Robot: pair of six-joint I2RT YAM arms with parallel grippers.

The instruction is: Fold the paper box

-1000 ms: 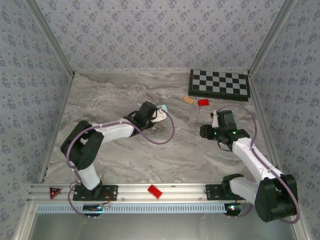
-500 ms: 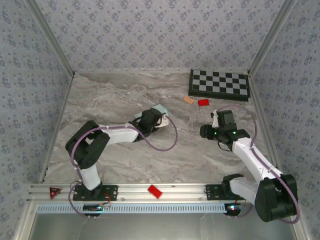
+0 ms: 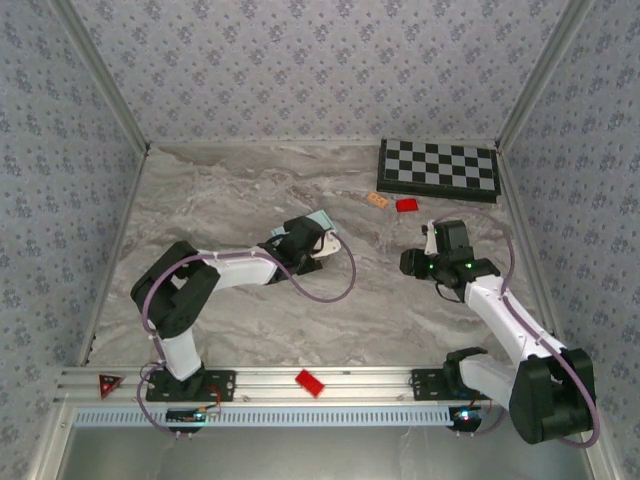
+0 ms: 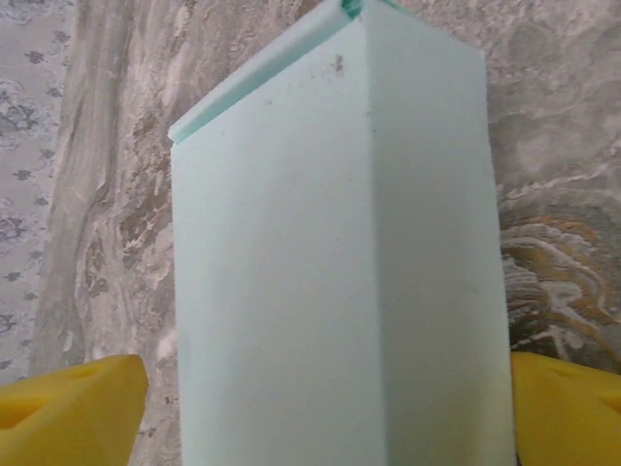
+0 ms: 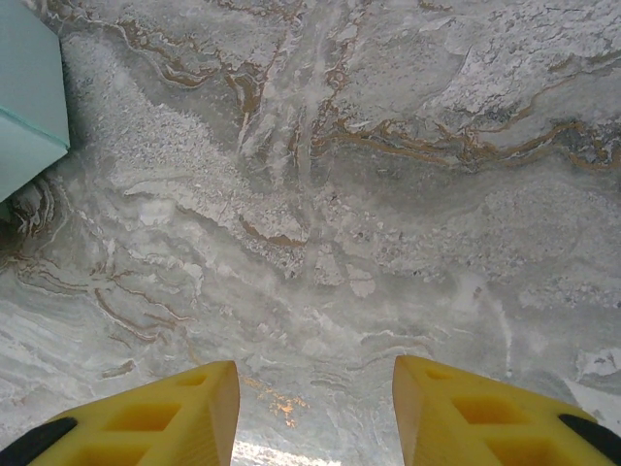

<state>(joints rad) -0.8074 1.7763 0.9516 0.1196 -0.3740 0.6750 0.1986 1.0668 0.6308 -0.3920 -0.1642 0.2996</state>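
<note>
The paper box is a pale mint, closed rectangular box on the marble table, just beyond my left gripper. In the left wrist view the paper box rises between my yellow fingers. Marble shows between the box and the left finger, so the left gripper stands open around it; the right finger sits at the box's edge. My right gripper hovers to the right, apart from the box. It is open over bare marble, with a corner of the paper box at the upper left.
A black-and-white chessboard lies at the back right. In front of it are a red brick and a small orange piece. Another red brick rests on the front rail. Patterned walls close three sides.
My left gripper's jaws have spread wide off the box and the wrist has drawn back a little, so more of the box shows. The right arm has not moved.
</note>
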